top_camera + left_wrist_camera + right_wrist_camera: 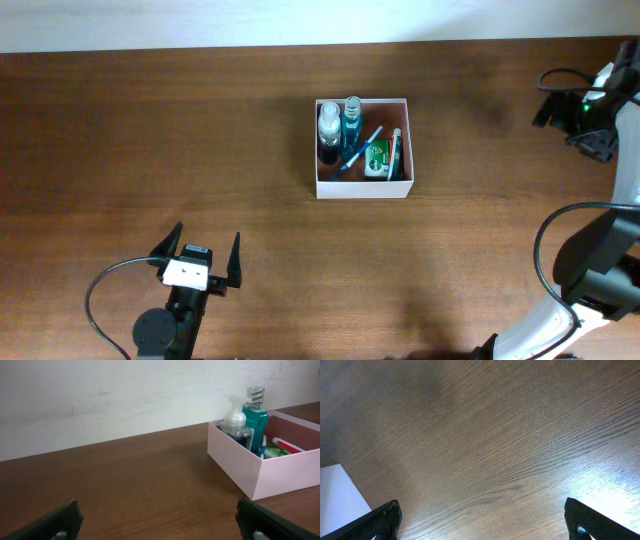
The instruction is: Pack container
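Container (362, 188) sits centre-right on the table (150, 130), toward the far edge, and it's loaded: pump bottle (234, 422) and teal bottle (255, 420) upright along one wall, green box (377, 158) lying flat next to them, a blue toothbrush-like stick (358, 150) lying diagonal across the middle. Tall stuff standing at the side leaves the floor free for the flat items, which reads as deliberate packing. No loose items on the table in any view, so my read is the pack is done or close to it. Left gripper (205, 245) is near the front-left edge, well apart from the box, jaws spread wide, nothing between them. Right gripper (481, 510) is off at the far right, also spread wide and empty, looking down at bare wood. Both are clear of the box. Surface is dark brown wood grain, matte, with some glare in the right wrist view. Pale plain wall (100, 400) behind the table.
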`<state>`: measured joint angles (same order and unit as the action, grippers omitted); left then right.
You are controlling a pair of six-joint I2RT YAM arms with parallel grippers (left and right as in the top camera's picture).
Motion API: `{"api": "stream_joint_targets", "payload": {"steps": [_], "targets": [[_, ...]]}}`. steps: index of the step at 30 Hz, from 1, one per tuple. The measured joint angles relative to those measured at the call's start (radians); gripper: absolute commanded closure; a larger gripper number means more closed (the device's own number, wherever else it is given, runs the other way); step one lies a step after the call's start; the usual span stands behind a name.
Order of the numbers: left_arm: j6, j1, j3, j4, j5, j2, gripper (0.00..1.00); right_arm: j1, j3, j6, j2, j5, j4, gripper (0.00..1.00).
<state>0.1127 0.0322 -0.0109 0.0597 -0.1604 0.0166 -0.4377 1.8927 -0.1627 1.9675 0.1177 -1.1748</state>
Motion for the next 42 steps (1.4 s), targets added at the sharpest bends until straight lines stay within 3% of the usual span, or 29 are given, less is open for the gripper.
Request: {"api": "stream_joint_targets", "payload": {"steps": [10,26,33,42], "targets": [[0.0,0.0,0.0,0.0,0.0,0.0,0.0,0.031,0.003,0.0,-0.321,-0.001,0.0,0.01],[0.0,0.0,0.0,0.0,0.0,0.0,0.0,0.475,-0.015,0.001,-0.554,0.0,0.001,0.01],[0.0,0.0,0.0,0.0,0.003,0.0,0.0,0.486,-0.274,0.002,-0.73,-0.013,0.042,0.01],[0.0,0.0,0.0,0.001,0.004,-0.002,0.0,0.485,-0.857,0.037,-1.073,-0.05,0.542,0.01]]}}
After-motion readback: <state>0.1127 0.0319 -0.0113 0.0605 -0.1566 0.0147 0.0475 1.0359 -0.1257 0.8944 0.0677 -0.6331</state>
